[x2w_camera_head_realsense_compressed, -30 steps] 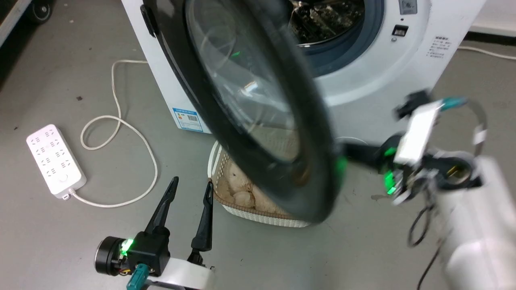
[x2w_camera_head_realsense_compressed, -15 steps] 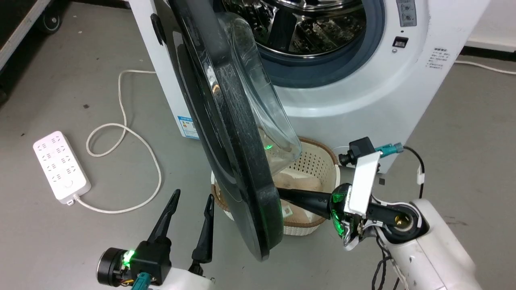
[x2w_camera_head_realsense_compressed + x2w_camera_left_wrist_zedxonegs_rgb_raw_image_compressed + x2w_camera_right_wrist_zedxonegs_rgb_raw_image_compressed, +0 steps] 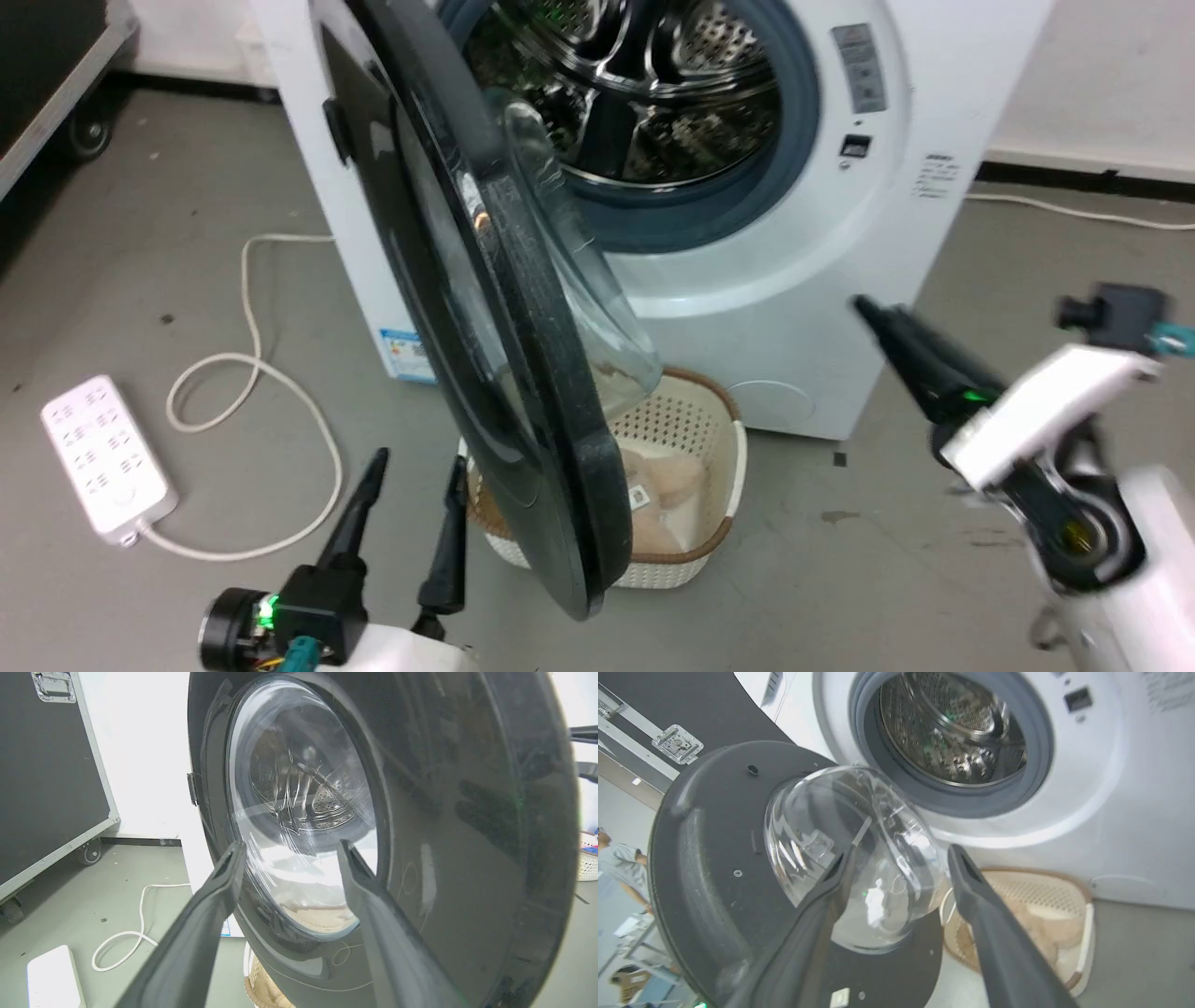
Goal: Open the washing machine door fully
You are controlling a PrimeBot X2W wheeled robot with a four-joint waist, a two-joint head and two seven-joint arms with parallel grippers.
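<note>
Door (image 3: 553,383) stands edge-on, bowl toward right hand (image 3: 902,850), outer face toward left hand (image 3: 417,459); both hands apart, empty.

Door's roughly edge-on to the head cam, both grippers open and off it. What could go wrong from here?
1. The washing machine door is held by neither gripper and not folded back; it may stall there or drift shut.
2. The left gripper sits open close to the door's outer face; swinging wider could strike its fingers.
3. The basket lies under the door's lower rim; a low push by the right gripper might snag it.
</note>
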